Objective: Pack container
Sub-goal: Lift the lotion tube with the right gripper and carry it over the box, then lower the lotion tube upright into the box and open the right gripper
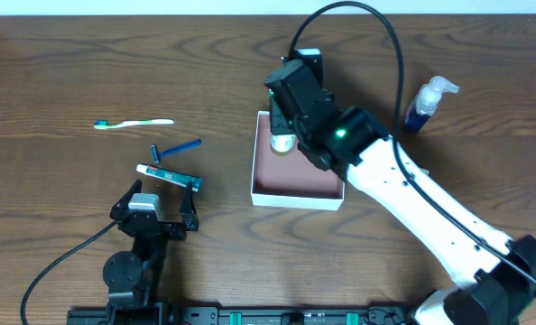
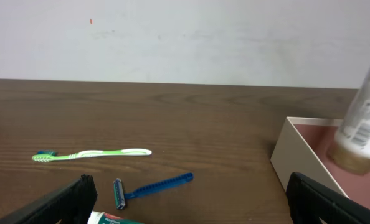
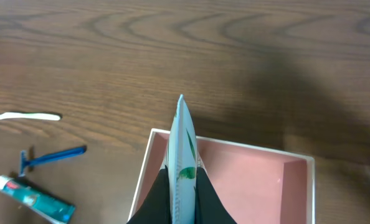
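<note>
My right gripper (image 3: 184, 179) is pinched narrow on a white tube (image 3: 184, 140), crimped end up. The tube's lower end is over the left part of the container (image 1: 297, 200); I cannot tell if it touches the pink floor. That arm stretches diagonally from the near right edge of the table (image 1: 60, 72) to the container at its middle. A blue pump bottle (image 1: 428, 104) stands to the right. My left gripper (image 1: 160, 200) is raised near the front edge, its 2 fingers spread wide and holding nothing. Just ahead lies a toothpaste (image 1: 167, 174), then a blue razor (image 1: 176, 149) and a toothbrush (image 1: 134, 123).
</note>
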Controlling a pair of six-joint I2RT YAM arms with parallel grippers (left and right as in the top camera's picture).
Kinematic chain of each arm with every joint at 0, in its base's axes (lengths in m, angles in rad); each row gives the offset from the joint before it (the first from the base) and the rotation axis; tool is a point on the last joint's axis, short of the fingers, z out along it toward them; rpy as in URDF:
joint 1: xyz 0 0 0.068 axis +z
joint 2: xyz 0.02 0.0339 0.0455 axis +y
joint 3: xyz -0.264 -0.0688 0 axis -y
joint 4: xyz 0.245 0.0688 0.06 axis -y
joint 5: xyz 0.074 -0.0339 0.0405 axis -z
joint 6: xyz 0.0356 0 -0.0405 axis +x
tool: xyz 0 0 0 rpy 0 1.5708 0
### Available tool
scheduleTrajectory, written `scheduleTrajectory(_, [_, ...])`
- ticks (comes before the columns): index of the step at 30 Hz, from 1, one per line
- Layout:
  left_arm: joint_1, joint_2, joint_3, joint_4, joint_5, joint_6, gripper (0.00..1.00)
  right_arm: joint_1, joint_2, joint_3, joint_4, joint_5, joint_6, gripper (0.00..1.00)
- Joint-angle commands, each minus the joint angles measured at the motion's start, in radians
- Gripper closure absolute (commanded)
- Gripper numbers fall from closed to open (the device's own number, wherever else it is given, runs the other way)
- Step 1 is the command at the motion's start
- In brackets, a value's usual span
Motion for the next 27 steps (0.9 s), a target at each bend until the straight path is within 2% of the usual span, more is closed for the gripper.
scheduleTrajectory(1, [0.005, -0.006, -0.018, -0.032, 0.021, 0.006, 0.02, 0.015, 0.024, 0.013, 0.028, 0.037, 0.021, 0.99])
scheduleTrajectory(27, [0.005, -0.006, -0.018, -0.032, 0.021, 0.006, 0.02, 0.017, 0.164, 0.013, 0.163, 0.062, 0.020, 0.99])
